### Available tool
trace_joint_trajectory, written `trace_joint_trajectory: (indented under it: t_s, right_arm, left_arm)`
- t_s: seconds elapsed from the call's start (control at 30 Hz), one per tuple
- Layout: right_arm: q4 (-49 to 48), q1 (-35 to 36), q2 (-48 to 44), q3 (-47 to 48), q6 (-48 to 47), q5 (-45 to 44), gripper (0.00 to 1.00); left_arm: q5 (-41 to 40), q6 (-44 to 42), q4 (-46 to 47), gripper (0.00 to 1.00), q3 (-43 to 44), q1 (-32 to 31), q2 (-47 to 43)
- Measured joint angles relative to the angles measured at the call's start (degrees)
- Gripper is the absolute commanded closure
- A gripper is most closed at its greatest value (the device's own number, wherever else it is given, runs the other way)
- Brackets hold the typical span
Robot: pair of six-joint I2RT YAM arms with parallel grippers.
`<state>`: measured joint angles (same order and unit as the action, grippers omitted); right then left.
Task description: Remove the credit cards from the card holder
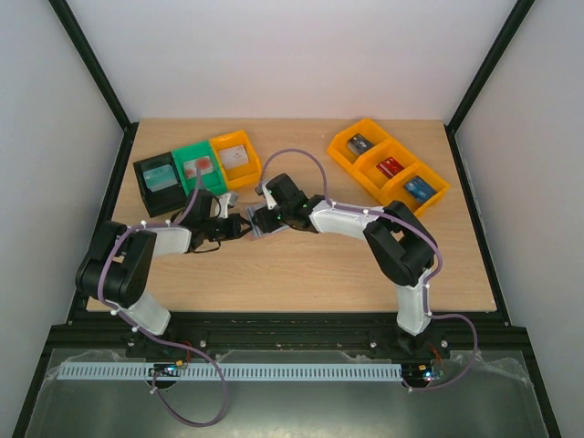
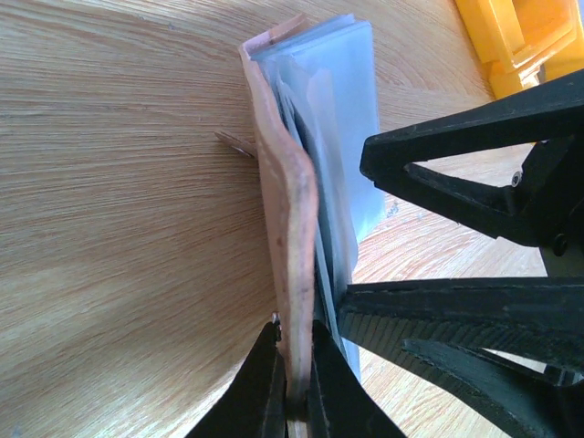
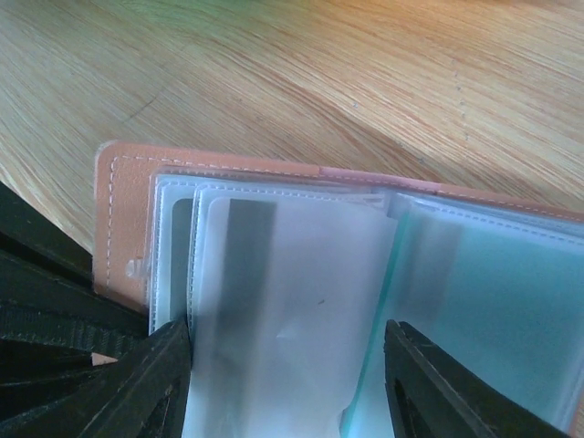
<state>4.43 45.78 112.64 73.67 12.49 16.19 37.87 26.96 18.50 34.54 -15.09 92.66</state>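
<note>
The card holder [image 1: 258, 226] is held on edge above the table between both grippers. Its tan cover [image 2: 287, 201] is pinched at the bottom by my left gripper [image 2: 294, 383], which is shut on it. The light blue clear sleeves [image 2: 342, 109] fan out to the right. My right gripper [image 3: 287, 365] is open, with one finger on each side of a sleeve holding a whitish credit card [image 3: 292, 301] that has a dark stripe. A teal-tinted pocket [image 3: 484, 301] lies to its right. The tan cover [image 3: 123, 219] shows behind it.
Black [image 1: 157, 178], green [image 1: 196, 164] and orange [image 1: 235, 157] bins stand at the back left, each with something flat inside. A three-part orange bin [image 1: 388, 164] with small items stands at the back right; its corner [image 2: 520, 36] shows in the left wrist view.
</note>
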Motion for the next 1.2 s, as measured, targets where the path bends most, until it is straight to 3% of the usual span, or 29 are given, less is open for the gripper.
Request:
trace_joint_trajectory:
  t_s: [0.3, 0.6, 0.9, 1.2]
  right_arm:
    - [0.59, 1.01, 0.63, 1.09, 0.57, -4.50, 0.37]
    - [4.42, 4.63, 0.79, 3.41, 0.79, -18.69, 0.37]
    - [7.26, 4.33, 0.79, 3.65, 0.87, -26.95, 0.37]
    - [6.67, 3.04, 0.76, 2.93, 0.61, -21.77, 0.49]
  left_arm:
    - [-0.59, 0.00, -0.20, 0.98, 0.00, 0.00, 0.00]
    - [-0.66, -0.02, -0.07, 0.98, 0.07, -0.02, 0.00]
    - [-0.46, -0.24, -0.09, 0.98, 0.28, -0.11, 0.00]
    - [-0.42, -0.68, -0.15, 0.98, 0.28, -0.11, 0.00]
